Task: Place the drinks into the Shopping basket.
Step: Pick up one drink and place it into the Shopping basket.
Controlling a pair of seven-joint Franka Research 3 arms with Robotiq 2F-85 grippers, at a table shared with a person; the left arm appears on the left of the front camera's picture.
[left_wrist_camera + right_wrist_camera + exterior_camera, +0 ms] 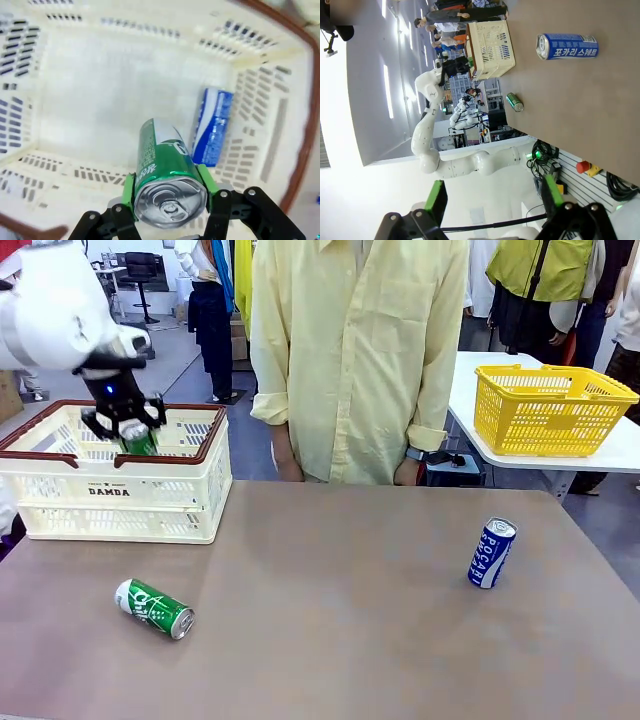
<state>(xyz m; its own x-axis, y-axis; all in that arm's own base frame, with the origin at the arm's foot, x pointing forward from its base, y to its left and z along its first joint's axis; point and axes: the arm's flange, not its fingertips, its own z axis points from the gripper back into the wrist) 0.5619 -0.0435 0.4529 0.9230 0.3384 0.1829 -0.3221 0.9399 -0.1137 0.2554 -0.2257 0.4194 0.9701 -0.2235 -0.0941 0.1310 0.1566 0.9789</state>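
Note:
My left gripper [127,423] hangs over the cream-white Shopping basket [110,490], shut on a green drink can [138,438]. In the left wrist view the green pads [207,179] clamp that can [165,165] by its sides, silver top toward the camera, above the basket floor [110,95]. A blue-and-white can [212,127] lies inside the basket by a wall. A second green can [155,608] lies on its side on the table's front left. A blue-and-white can [492,552] stands at the right. My right gripper [495,200] is open, holding nothing, away from the cans [567,46].
A person in a pale yellow shirt [355,360] stands at the far edge, hands low behind the table. A yellow mesh basket [550,408] sits on a white side table at the back right. The brown tabletop [330,610] lies between the two cans.

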